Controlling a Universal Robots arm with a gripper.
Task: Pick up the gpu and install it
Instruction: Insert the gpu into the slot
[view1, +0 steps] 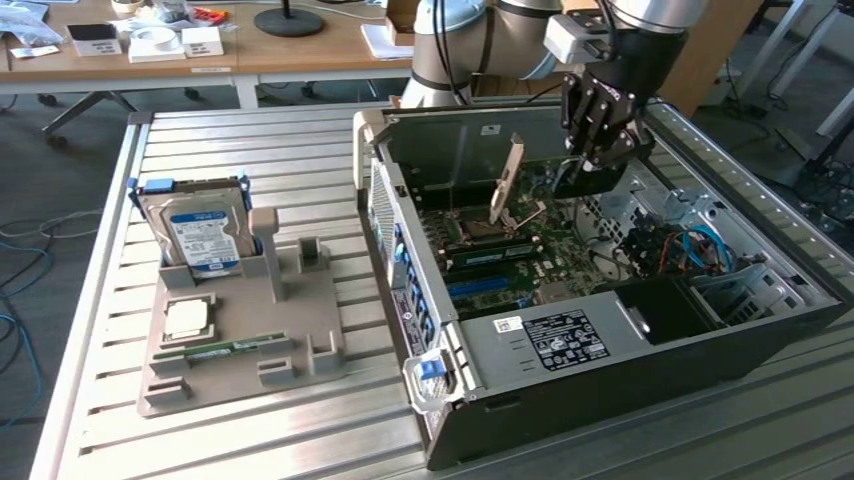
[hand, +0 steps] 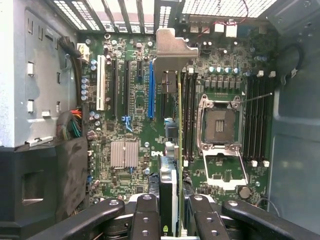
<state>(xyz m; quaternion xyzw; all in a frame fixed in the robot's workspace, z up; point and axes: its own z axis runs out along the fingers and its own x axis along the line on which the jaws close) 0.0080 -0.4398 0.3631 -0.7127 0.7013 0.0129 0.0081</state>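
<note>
The gpu (view1: 507, 185), a slim card with a silver bracket at one end, hangs edge-down inside the open computer case (view1: 400, 250), just above the motherboard (view1: 534, 250). My gripper (view1: 597, 150) reaches down into the case and is shut on the card's far end. From the wrist, the gpu (hand: 173, 145) runs edge-on away from my gripper (hand: 172, 220), its bracket (hand: 172, 47) toward the case's rear grille. It hovers between the blue slot (hand: 150, 90) and the memory slots. One finger (hand: 145, 215) presses each side of the card.
A grey fixture tray (view1: 300, 350) on the slatted table at the exterior view's left holds a hard drive (view1: 200, 235), a CPU (view1: 187, 318) and a green memory stick (view1: 220, 350). Case walls, the open CPU socket (hand: 220, 125), cables (view1: 687, 250) and the power supply (view1: 561, 340) surround the card.
</note>
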